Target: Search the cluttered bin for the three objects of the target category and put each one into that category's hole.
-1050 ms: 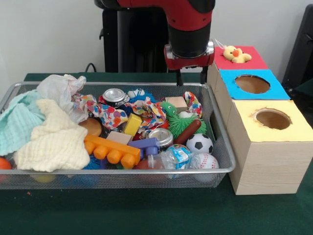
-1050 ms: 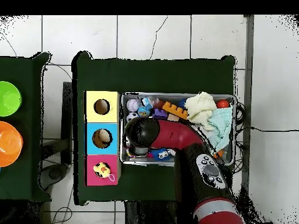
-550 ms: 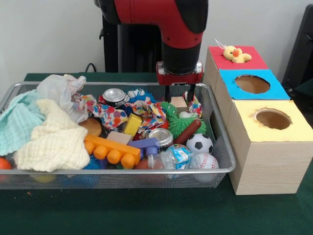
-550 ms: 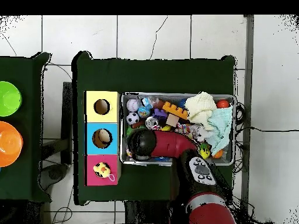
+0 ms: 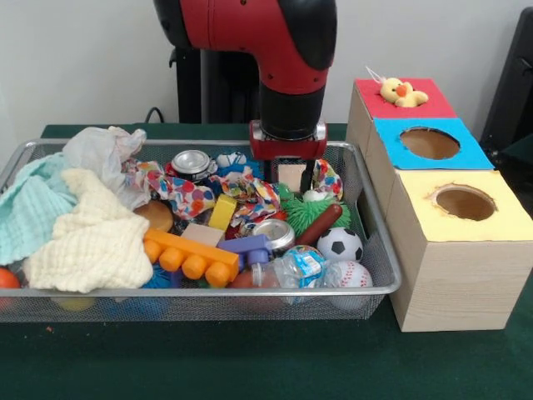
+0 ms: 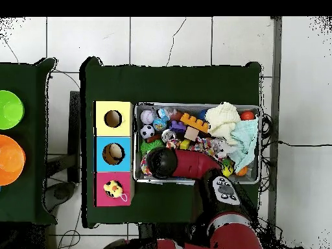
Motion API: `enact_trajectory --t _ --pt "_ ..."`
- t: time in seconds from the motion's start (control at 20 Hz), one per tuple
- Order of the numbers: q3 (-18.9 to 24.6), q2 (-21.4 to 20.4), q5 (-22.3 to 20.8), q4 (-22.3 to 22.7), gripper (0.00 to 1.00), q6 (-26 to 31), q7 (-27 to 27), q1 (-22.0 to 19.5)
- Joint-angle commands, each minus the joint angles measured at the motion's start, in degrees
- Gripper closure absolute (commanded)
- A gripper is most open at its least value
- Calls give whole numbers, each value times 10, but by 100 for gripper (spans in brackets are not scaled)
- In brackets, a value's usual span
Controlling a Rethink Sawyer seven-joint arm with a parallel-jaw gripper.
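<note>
My gripper (image 5: 292,182) hangs low inside the wire bin (image 5: 376,250) at its back right. Its fingers stand apart, open, on either side of a beige wooden block (image 5: 291,173). Just in front lie a green spiky toy (image 5: 312,214), a brown sausage (image 5: 320,225), a soccer ball (image 5: 340,244) and a baseball (image 5: 350,273). Right of the bin stand the red box (image 5: 425,104) with a yellow duck plush (image 5: 400,92) on top, the blue box (image 5: 466,154) and the yellow box (image 5: 500,221), the last two with round holes. In the overhead view the arm (image 6: 185,162) hides the gripper.
The bin also holds two cans (image 5: 193,162), a patterned cloth (image 5: 196,193), an orange toy brick (image 5: 190,258), yellow (image 5: 223,212) and purple (image 5: 248,246) blocks, a plastic bottle (image 5: 293,267), white (image 5: 92,237) and teal (image 5: 29,208) cloths, and a plastic bag (image 5: 104,150).
The arm has swung left from beside the boxes and come down into the bin, so the fingers now straddle the beige block.
</note>
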Motion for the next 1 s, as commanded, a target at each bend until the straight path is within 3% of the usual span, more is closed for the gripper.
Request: enact_trajectory --t 0.05,0.3,0.5,0.65,1.0 --pt "-26 83 -98 -56 0 -111 14 -36" --pt "-41 97 -153 -94 0 -113 -14 -40" --pt "-126 125 -203 -156 0 -114 16 25" --pt "-158 144 -236 -191 0 -101 22 44" --pt "-179 135 -268 -202 0 -112 30 59"
